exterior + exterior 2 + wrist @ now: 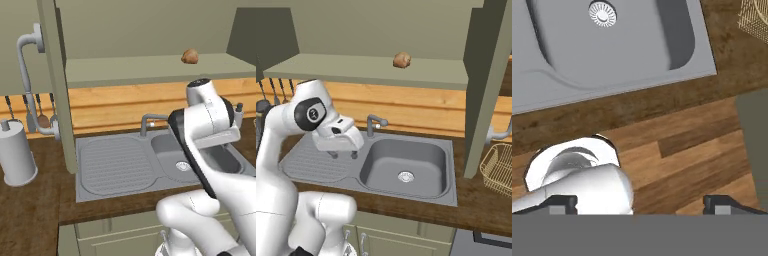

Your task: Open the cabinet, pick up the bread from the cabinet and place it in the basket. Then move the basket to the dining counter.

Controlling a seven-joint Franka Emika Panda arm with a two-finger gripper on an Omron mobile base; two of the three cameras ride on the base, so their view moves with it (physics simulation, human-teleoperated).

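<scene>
The cabinet stands open, its doors (54, 85) (483, 85) swung out to either side. The bread (189, 56) (402, 60), a small tan-brown bun, lies alone on the cabinet's bottom shelf (150, 70). My gripper (343, 155) (642, 204) points down in front of the grey sink, well below the bread, open with nothing between its fingers. The basket (498, 170) (756, 17), golden wire mesh, sits on the dark wood worktop to the right of the sink, partly cut off by the frame edge. The dining counter is out of view.
A grey sink (165, 150) (403, 162) with drainboard and tap (375, 122) fills the worktop below the cabinet. A paper-towel roll (17, 155) stands at the left, with utensils (42, 117) hanging on the wall. The open right door hangs between sink and basket.
</scene>
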